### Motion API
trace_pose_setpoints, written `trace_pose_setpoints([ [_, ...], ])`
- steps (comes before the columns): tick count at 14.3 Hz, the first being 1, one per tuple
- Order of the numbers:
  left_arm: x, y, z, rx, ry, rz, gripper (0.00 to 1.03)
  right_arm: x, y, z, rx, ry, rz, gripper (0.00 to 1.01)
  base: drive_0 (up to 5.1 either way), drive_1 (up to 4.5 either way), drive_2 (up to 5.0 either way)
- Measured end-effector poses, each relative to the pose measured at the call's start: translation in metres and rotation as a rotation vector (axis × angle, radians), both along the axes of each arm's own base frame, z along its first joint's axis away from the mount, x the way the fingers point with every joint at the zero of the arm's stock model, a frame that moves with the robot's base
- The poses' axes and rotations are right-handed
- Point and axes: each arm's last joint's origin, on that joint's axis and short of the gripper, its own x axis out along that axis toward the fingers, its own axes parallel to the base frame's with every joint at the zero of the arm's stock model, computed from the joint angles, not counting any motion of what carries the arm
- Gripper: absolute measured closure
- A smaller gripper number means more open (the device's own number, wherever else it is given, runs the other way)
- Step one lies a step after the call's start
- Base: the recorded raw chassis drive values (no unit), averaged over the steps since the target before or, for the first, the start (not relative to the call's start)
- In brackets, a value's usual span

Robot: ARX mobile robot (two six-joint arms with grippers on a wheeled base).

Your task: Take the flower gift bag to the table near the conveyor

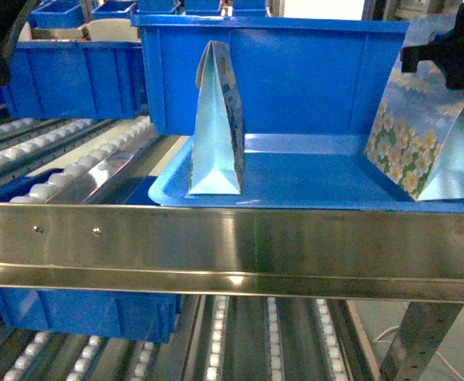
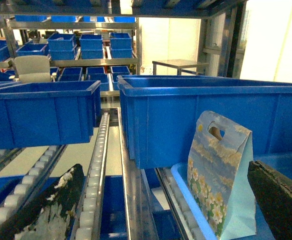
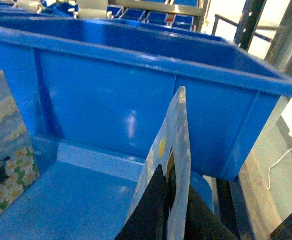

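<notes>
Two flower gift bags are on a blue tray point(image 1: 311, 186) on the conveyor point(image 1: 81, 159). My right gripper point(image 1: 426, 59) is shut on the top edge of the right bag point(image 1: 422, 147), which tilts at the tray's right end. In the right wrist view the fingers point(image 3: 153, 205) pinch that bag's edge point(image 3: 178, 130). The left bag point(image 1: 216, 119) stands upright and free. My left gripper point(image 2: 160, 210) is open, with this bag point(image 2: 218, 175) just inside its right finger point(image 2: 280, 200) and farther off. The table is out of view.
A big blue bin point(image 1: 295, 71) stands right behind the tray. A shiny steel beam point(image 1: 232, 238) crosses in front of it. More blue bins point(image 2: 41, 115) sit on roller tracks point(image 2: 98, 150) to the left and on shelves behind. The other bag point(image 3: 8, 145) shows at the right wrist view's left edge.
</notes>
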Motion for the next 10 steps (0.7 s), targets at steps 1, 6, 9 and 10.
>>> trace_pose_setpoints([
  [1,0.000,0.000,0.000,0.000,0.000,0.000,0.05,-0.008,-0.002,0.010,0.005,-0.040,-0.002,0.98,0.0,0.00,0.0],
  [6,0.000,0.000,0.000,0.000,0.000,-0.001,0.05,-0.071,-0.030,0.049,0.030,-0.201,-0.085,0.98,0.0,0.00,0.0],
  [9,0.000,0.000,0.000,0.000,-0.001,-0.001,0.05,-0.116,-0.043,0.048,0.057,-0.235,-0.136,0.98,0.0,0.00,0.0],
  [10,0.000,0.000,0.000,0.000,0.000,0.000,0.05,-0.140,-0.044,0.040,0.080,-0.209,-0.136,0.98,0.0,0.00,0.0],
])
